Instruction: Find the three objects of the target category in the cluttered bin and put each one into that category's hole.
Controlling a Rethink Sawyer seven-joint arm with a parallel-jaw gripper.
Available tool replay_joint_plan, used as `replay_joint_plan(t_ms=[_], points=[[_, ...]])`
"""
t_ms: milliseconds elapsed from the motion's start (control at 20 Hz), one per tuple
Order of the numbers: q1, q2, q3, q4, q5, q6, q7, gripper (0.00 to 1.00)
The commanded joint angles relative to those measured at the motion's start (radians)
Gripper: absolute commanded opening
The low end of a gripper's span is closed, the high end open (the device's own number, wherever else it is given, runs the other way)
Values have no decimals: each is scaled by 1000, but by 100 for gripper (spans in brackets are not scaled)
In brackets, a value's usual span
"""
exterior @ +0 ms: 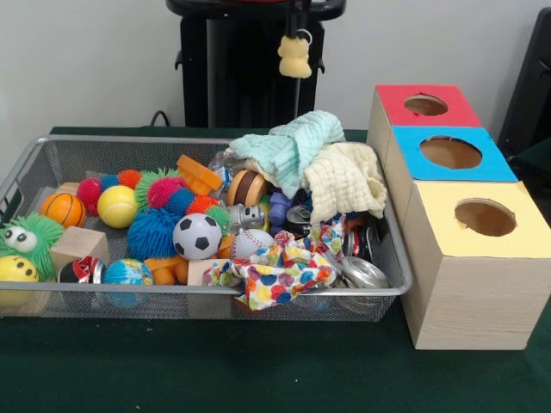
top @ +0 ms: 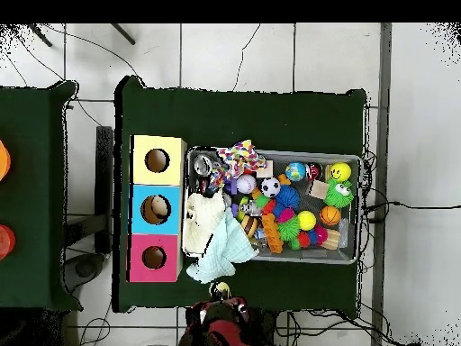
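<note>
Above the far rim of the wire mesh bin (exterior: 52, 144), a small pale tan plush toy (exterior: 294, 57) hangs from the robot's hand (exterior: 301, 33), which is closed on its top. The hand comes down from the black arm at the top of the front view, in front of the dark pedestal (exterior: 245, 69). In the overhead view the same toy (top: 219, 289) shows just outside the bin's (top: 360, 207) long side, on the side where the robot's base sits.

Inside the bin lies a jumble of things. A mint green cloth (exterior: 288, 146) and a cream cloth (exterior: 344, 181) are heaped at the end nearest the boxes, spilling over the rim. A cloth with coloured dots (exterior: 275, 277) drapes over the near rim. Towards the bin's middle sit a soccer ball (exterior: 197, 236), a baseball (exterior: 251, 243) and a blue spiky ball (exterior: 153, 232). At the end farthest from the boxes are a small basketball (exterior: 63, 208), a yellow ball (exterior: 117, 206) and a green fuzzy ball with googly eyes (exterior: 26, 241).

Beside the bin stand three wooden boxes in a row, each with a round hole in its top: a red box (exterior: 426, 105), a blue box (exterior: 452, 153) and a yellow box (exterior: 482, 219). Everything rests on a dark green surface (exterior: 258, 370).
</note>
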Motion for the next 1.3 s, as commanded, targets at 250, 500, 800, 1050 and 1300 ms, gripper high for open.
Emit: replay_joint_plan(t_ms=[250, 500, 800, 1050, 1300], points=[[166, -107, -139, 40, 124, 86, 332, 0], [271, -140, -200, 24, 154, 140, 373, 0], [488, -54, -321, -39, 195, 111, 467, 0], [546, -18, -360, -60, 214, 95, 475, 0], [577, 16, -374, -63, 230, 58, 490, 0]])
